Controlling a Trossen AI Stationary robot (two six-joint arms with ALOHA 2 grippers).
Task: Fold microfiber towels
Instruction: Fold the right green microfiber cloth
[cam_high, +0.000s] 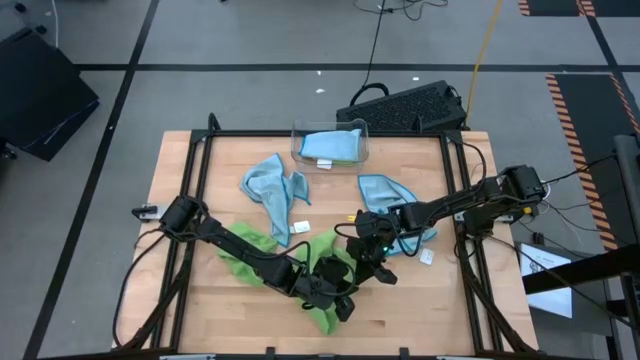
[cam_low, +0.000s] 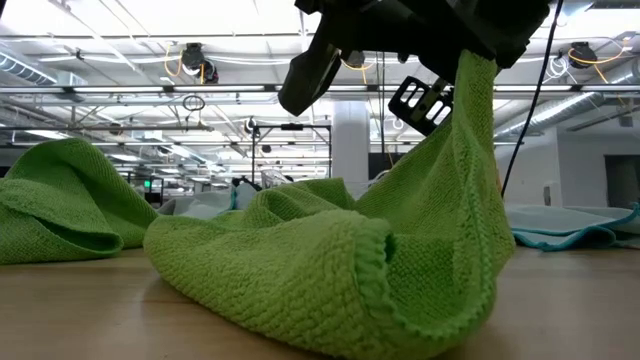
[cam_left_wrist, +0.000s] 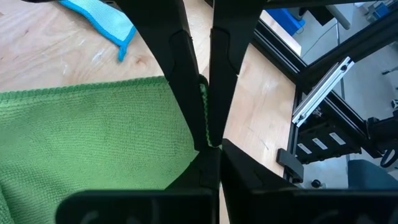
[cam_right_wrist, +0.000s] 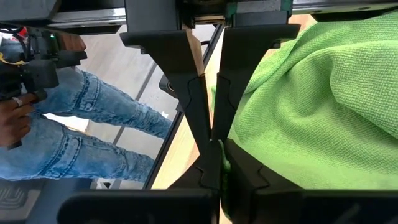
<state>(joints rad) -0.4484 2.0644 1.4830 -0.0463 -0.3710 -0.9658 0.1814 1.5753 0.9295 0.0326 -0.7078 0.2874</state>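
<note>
A lime green towel (cam_high: 322, 265) lies bunched near the table's front middle, and part of it is pulled up (cam_low: 465, 120). My left gripper (cam_high: 338, 298) and my right gripper (cam_high: 372, 262) are both shut on it, close together. A second green towel (cam_high: 245, 245) lies crumpled to the left. Two light blue towels (cam_high: 275, 188) (cam_high: 385, 195) lie crumpled farther back. My left gripper (cam_left_wrist: 205, 134) pinches the green towel's stitched edge (cam_left_wrist: 204, 106) between its two fingers, close to a corner. The cloth spreads away to one side of the fingers. My right gripper (cam_right_wrist: 214, 134) has a thin strip of green cloth (cam_right_wrist: 215, 99) between its shut fingers, with the towel's bulk (cam_right_wrist: 311, 106) beside one finger. In the low view the raised part hangs from above and the rest lies on the table.
A clear bin (cam_high: 300, 150) at the far middle holds a blue towel (cam_high: 330, 145). A black keyboard-like thing (cam_high: 400, 105) lies beyond the far edge. A person in jeans (cam_right_wrist: 93, 130) stands off the table. Bare wood shows at the near left and near right.
</note>
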